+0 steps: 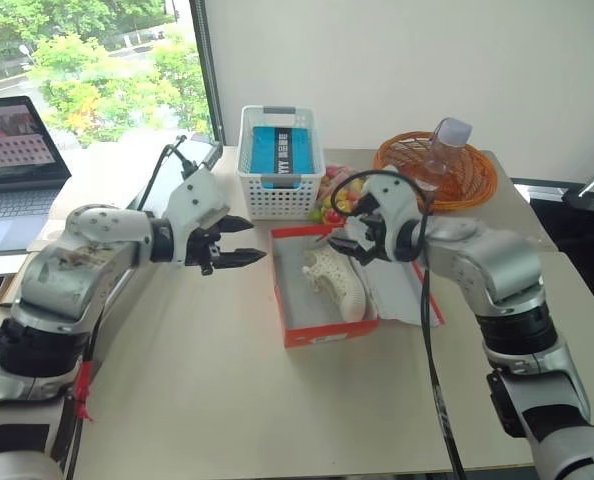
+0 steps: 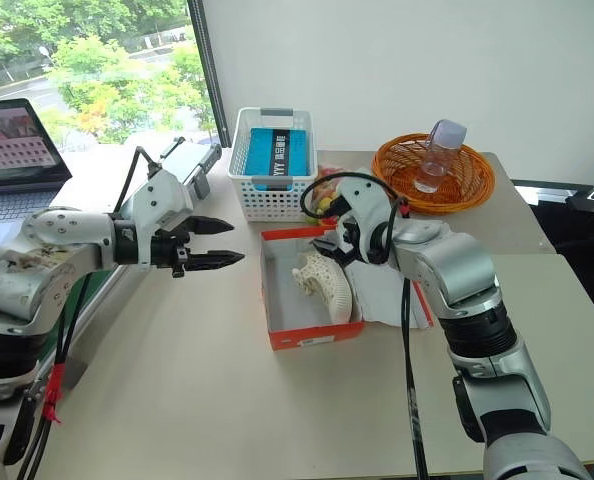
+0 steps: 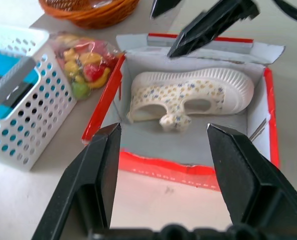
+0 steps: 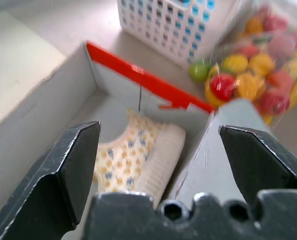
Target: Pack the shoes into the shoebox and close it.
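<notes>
The red-orange shoebox (image 1: 317,335) stands open in the middle of the table, its lid (image 1: 409,300) folded out flat to the right with its white inside up. One cream-white shoe (image 1: 339,280) lies on its side in the box, along the right wall. My right gripper (image 1: 343,243) hovers open and empty above the far end of the box, over the shoe (image 4: 133,160). My left gripper (image 1: 255,240) hangs open and empty in the air left of the box, pointing at it. In the left wrist view the shoe (image 3: 188,95) lies beyond the fingers.
A white lattice basket (image 1: 280,160) with a blue item stands behind the box. A bag of toy fruit (image 1: 337,195) lies next to it. At the back right is an orange wicker basket (image 1: 467,180) holding a plastic bottle (image 1: 445,145). A laptop (image 1: 12,150) sits far left.
</notes>
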`<control>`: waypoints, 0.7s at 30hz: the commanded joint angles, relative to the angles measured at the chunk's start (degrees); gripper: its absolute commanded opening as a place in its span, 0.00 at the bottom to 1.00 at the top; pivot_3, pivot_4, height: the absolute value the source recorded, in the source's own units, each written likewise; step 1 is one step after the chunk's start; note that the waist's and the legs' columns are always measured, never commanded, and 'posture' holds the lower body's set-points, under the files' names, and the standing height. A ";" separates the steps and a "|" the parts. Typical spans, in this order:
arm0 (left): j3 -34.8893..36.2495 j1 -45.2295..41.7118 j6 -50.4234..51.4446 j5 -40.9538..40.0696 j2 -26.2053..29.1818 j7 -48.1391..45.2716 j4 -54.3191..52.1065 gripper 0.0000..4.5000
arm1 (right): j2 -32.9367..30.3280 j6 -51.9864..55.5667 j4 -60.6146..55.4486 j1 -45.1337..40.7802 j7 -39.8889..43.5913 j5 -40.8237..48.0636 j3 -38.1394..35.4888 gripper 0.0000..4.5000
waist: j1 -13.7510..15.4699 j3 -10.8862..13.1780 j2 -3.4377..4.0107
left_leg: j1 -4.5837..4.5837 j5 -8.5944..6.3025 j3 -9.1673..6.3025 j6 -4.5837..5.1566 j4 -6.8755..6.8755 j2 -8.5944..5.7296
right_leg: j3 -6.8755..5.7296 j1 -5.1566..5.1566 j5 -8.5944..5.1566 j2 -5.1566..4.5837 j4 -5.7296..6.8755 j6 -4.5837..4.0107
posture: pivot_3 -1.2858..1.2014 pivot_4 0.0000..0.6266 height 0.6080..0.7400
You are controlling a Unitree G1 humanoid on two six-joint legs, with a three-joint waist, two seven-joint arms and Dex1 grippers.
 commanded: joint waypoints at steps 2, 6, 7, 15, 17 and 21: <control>6.72 0.91 5.10 2.60 -1.91 11.56 -0.13 0.64 | 1.69 -12.35 -5.33 -2.27 9.89 4.46 -3.68 1.00 | 0.08 0.01 0.00 | 0.00 0.00 -0.01 0.00 0.00 0.00 | 0.00 0.00 0.00 0.00 0.00 0.01 | 0.52 0.24 1.00; 12.20 3.57 7.46 3.52 -5.01 19.08 -0.21 0.75 | 1.80 -14.69 -4.61 -0.22 18.44 9.25 -4.65 1.00 | 0.13 0.00 0.00 | 0.03 0.00 -0.03 0.00 0.01 0.00 | -0.02 0.07 0.00 0.00 -0.01 0.02 | 0.52 0.24 1.00; 13.67 4.08 7.78 2.89 -5.80 19.87 -0.31 0.79 | 1.58 -14.78 -4.03 0.12 19.55 9.67 -4.47 1.00 | 0.14 0.00 0.00 | 0.03 0.00 -0.03 0.00 0.01 -0.01 | -0.03 0.07 0.01 -0.02 0.00 0.02 | 0.52 0.24 1.00; 25.12 17.00 3.23 2.87 -10.64 26.13 -5.11 0.98 | 1.77 -21.32 0.88 2.58 25.43 6.66 -1.05 1.00 | 0.08 0.00 0.00 | 0.06 0.00 0.01 -0.01 0.01 0.01 | -0.04 0.04 0.03 -0.07 0.03 -0.02 | 0.52 0.24 1.00; 27.64 19.39 1.67 3.16 -11.48 27.32 -5.10 0.98 | 2.86 -21.79 1.79 2.22 25.48 6.40 -0.98 1.00 | -0.05 0.00 0.00 | 0.06 0.00 0.01 -0.01 -0.01 0.05 | -0.05 0.02 0.05 -0.04 0.03 -0.06 | 0.52 0.24 1.00; 31.00 23.77 0.42 2.70 -13.58 29.72 -6.45 0.98 | 4.94 -23.78 4.30 1.76 24.58 4.50 -0.71 1.00 | 0.09 0.00 0.00 | 0.09 -0.01 0.04 -0.03 -0.01 0.05 | -0.06 0.02 0.04 -0.08 0.06 -0.09 | 0.52 0.24 1.00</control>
